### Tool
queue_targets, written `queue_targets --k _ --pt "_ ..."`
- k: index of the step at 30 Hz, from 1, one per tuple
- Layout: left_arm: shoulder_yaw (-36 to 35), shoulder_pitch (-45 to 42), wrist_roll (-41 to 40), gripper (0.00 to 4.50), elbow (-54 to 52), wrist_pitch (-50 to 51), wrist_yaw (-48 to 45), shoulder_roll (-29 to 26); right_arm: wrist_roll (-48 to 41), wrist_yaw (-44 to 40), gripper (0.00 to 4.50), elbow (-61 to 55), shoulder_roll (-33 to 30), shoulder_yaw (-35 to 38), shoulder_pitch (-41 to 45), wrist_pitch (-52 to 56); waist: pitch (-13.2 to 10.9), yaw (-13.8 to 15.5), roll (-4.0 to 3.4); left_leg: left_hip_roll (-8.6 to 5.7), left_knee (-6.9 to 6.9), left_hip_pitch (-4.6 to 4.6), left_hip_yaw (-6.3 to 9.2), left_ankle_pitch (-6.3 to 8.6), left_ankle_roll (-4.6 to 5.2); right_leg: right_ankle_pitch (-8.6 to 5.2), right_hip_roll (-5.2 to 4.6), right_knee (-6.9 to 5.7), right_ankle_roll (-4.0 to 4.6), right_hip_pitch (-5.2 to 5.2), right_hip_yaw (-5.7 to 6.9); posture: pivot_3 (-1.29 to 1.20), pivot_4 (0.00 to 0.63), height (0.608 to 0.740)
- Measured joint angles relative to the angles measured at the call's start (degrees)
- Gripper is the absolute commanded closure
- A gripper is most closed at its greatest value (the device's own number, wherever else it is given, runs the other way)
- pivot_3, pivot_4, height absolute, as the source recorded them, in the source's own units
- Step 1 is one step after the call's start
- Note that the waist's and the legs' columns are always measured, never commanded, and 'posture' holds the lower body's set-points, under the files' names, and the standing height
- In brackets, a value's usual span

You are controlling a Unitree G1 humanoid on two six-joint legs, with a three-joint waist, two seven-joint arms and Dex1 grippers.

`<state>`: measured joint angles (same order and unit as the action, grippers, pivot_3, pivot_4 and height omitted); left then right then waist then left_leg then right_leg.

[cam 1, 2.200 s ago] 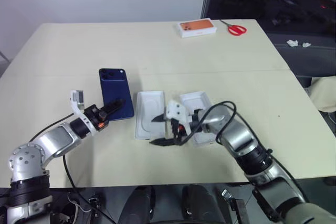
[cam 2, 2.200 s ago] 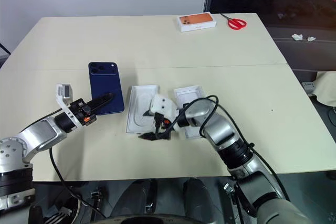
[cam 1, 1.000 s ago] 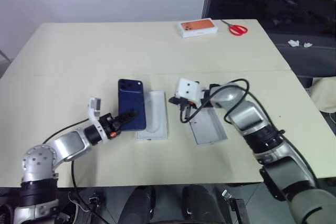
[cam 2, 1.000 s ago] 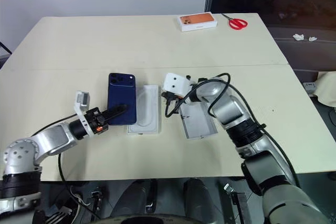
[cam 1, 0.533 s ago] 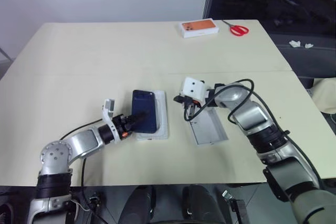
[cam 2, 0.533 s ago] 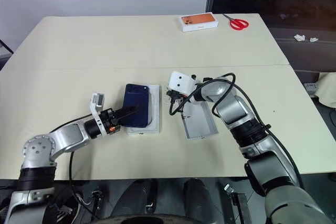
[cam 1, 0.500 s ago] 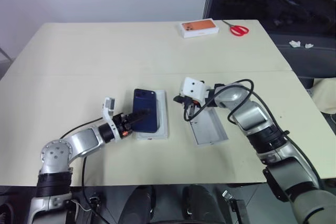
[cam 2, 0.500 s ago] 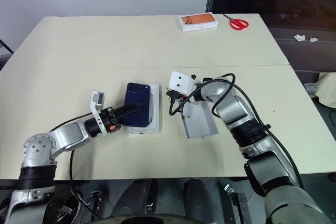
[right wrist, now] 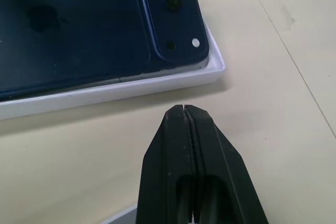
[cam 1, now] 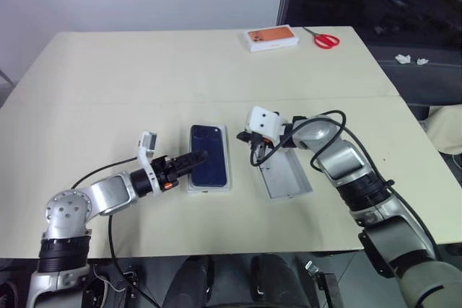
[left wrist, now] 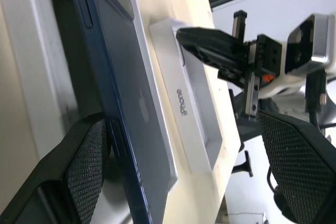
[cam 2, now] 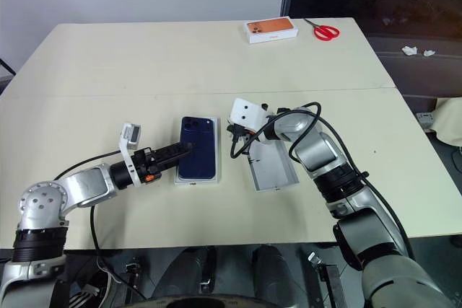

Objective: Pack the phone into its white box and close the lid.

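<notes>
The phone [cam 1: 210, 164] lies in the box [cam 1: 209, 187], long axis running away from the robot. The lid [cam 1: 284, 177] lies open just right of it, the pressed-together right gripper [cam 1: 255, 155] over bare table between them. The left gripper [cam 1: 195, 159] is spread at the phone's near left edge.

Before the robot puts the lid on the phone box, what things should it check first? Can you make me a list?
1. Phone lying in the white box: ok, though fully seated: cannot tell.
2. Left gripper jaws open, phone released: ok.
3. Left gripper clear of the box: not ok, its tips hang over the phone.
4. Lid within reach, beside the box, open side up: ok.
5. Right gripper ready to grab the lid: not ok, jaws shut, empty.
</notes>
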<state>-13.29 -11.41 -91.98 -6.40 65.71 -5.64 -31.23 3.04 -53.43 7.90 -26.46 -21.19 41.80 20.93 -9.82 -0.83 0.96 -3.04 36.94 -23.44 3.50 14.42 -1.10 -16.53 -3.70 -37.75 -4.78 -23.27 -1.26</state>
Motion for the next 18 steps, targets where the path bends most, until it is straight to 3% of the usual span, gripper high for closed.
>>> queue_targets --k 8,18 --pt "-3.28 0.01 2.50 0.03 -0.20 -0.32 -3.24 -5.80 -1.07 -0.18 4.50 0.26 1.49 0.01 0.02 0.06 -0.01 0.07 0.00 0.00 0.00 0.00 0.00 0.01 0.01 0.00 0.00 0.01 0.00 0.01 0.01 0.00 0.150 0.740" --pt "-3.44 -0.05 10.11 0.03 -0.99 -2.56 -8.21 -6.05 -4.47 0.04 4.50 0.02 4.66 2.54 0.33 3.12 -0.02 -0.01 -0.01 0.00 -0.05 0.00 0.00 0.01 0.01 0.00 0.00 0.01 0.01 -0.03 0.00 0.00 0.150 0.740"
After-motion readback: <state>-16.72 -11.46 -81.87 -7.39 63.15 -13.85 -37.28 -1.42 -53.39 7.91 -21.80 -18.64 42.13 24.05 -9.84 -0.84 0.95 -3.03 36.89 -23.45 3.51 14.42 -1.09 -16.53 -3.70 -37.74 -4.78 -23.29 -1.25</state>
